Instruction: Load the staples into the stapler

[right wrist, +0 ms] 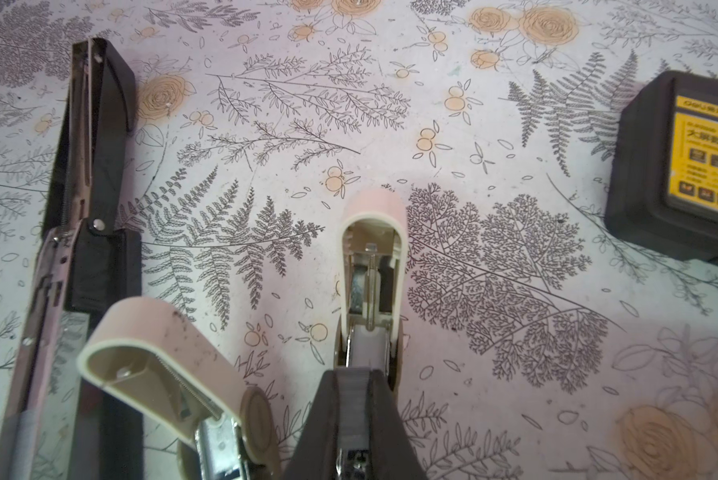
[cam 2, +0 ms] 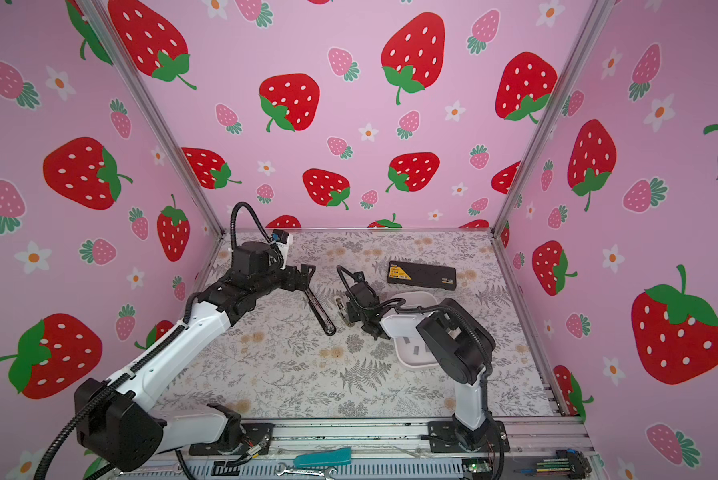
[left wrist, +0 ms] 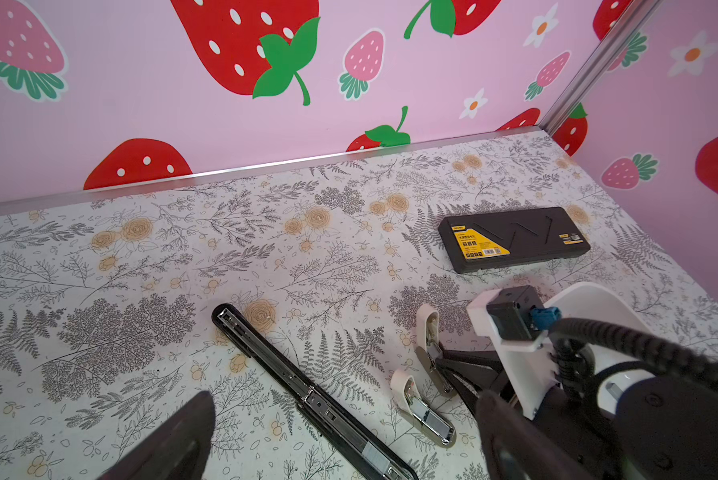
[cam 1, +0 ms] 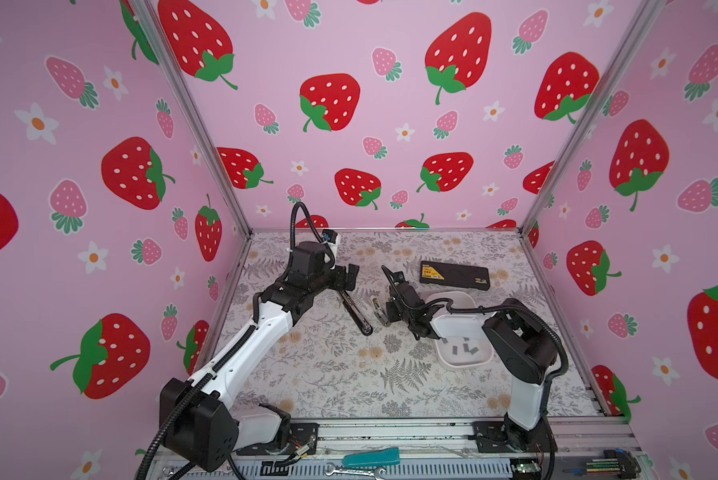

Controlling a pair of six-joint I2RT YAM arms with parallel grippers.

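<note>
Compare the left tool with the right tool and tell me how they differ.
The left tool stands wide open and holds nothing; the right tool is shut on a grey strip of staples. The left tool hangs near one end of the long black stapler; the right tool points its strip at the open cream stapler in front of it. Both are black.
</note>
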